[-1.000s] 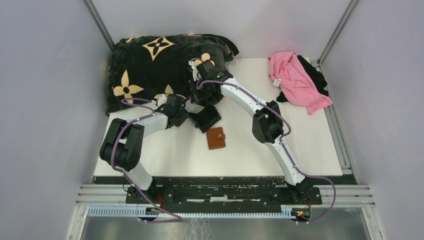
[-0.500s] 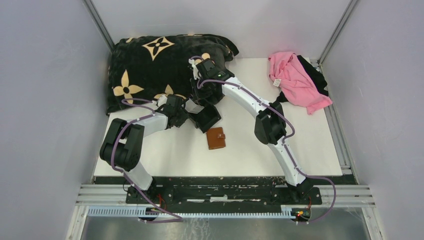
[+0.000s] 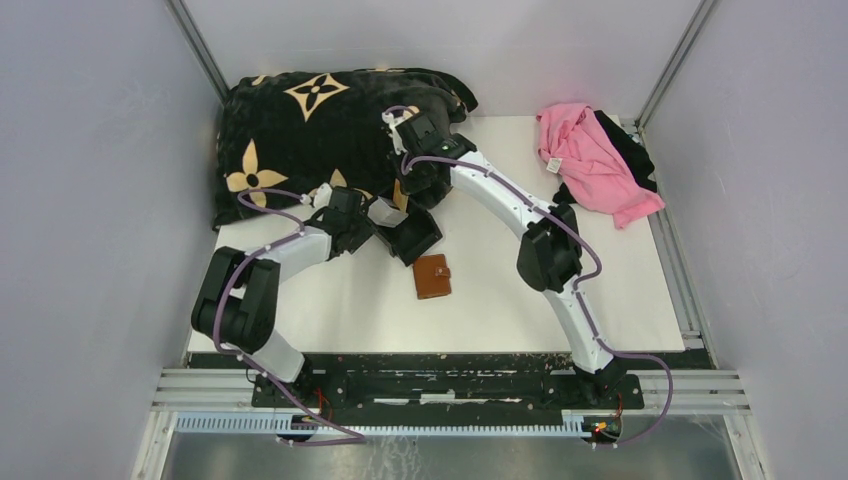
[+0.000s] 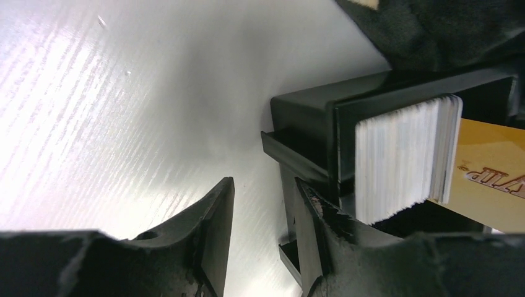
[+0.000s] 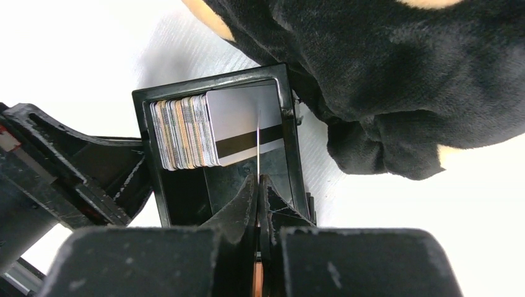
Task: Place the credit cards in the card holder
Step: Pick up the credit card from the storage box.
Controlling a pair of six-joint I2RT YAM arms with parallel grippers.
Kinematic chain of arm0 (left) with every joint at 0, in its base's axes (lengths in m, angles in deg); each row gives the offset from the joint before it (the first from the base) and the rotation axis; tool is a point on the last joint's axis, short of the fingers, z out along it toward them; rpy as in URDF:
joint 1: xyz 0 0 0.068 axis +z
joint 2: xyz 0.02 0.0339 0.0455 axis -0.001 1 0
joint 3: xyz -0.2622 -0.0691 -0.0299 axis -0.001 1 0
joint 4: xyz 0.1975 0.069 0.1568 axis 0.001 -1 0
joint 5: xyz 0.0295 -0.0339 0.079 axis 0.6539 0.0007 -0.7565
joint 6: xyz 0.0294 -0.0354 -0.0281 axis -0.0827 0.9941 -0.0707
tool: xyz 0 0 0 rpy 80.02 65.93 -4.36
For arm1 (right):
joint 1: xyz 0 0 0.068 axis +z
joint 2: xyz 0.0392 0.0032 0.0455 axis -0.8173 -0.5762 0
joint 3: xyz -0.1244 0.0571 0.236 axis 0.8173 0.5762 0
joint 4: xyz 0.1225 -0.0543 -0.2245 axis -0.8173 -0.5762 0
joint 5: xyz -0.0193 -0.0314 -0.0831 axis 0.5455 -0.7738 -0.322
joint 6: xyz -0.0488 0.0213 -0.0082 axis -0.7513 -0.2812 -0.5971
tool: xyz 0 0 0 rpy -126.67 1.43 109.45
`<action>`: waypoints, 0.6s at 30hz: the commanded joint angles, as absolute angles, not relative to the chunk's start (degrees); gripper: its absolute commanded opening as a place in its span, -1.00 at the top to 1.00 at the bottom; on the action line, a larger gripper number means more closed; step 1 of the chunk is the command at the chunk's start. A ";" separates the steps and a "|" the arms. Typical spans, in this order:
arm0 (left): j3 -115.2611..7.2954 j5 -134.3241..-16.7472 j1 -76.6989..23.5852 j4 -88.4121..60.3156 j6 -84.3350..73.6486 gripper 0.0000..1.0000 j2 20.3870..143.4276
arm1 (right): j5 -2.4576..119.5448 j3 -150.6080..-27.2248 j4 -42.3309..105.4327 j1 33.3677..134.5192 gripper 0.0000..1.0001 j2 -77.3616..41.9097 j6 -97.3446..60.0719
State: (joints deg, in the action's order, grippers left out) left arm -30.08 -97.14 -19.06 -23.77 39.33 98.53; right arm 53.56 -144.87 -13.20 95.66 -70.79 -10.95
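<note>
Top external view had both arms bent in over a black tray (image 3: 420,240) near the middle of the white table (image 3: 500,300). The tray sat at the hem of a black blanket (image 3: 300,130) with tan flowers. The card holder (image 3: 432,276), a small brown wallet, lay flat and folded shut on the table just beside the tray's near corner, with neither arm on it. Away at the far right corner lay a pink cloth (image 3: 585,155) on top of something dark.

From the left wrist camera I could see the left gripper (image 4: 263,185) down low against the tray's side. Its fingers (image 4: 213,235) stood apart with bare table showing between them. One finger was close up against the tray's outer wall, though I could not tell whether it actually touched. It held nothing. Inside the tray the stack of credit cards (image 4: 402,158) stood on edge, pale and tightly packed, with an orange-tan card (image 4: 489,179) held behind it by the right gripper.

The right wrist camera looked straight down into the tray. The right gripper (image 5: 257,182) had its fingertips pressed together on a single card (image 5: 257,145), seen edge-on (no more than a thin white line rising from between the tips). That card stood over the open part of the tray, in front of a grey card with a black stripe (image 5: 238,117) that leaned against the stack. The left arm's dark finger lay along the tray's opposite wall, and the blanket bulged against the tray's far corner.
</note>
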 commanded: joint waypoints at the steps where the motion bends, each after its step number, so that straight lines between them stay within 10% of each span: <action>1: -32.84 -100.30 -19.32 -26.06 33.22 0.02 93.74 | 51.08 -144.70 -13.46 95.73 0.98 -64.61 -12.52; 7: -32.31 -100.71 -19.29 -27.32 29.10 -0.10 86.71 | 51.07 -142.10 -14.94 95.21 0.98 -59.30 -12.28; 9: -31.19 -98.34 -19.31 -24.94 26.89 -0.94 83.95 | 52.21 -140.78 -15.81 95.10 0.98 -56.95 -11.91; 18: -26.79 -82.76 -19.35 -17.35 18.15 -0.98 76.11 | 61.76 -122.63 -12.98 91.91 0.98 -42.10 -7.68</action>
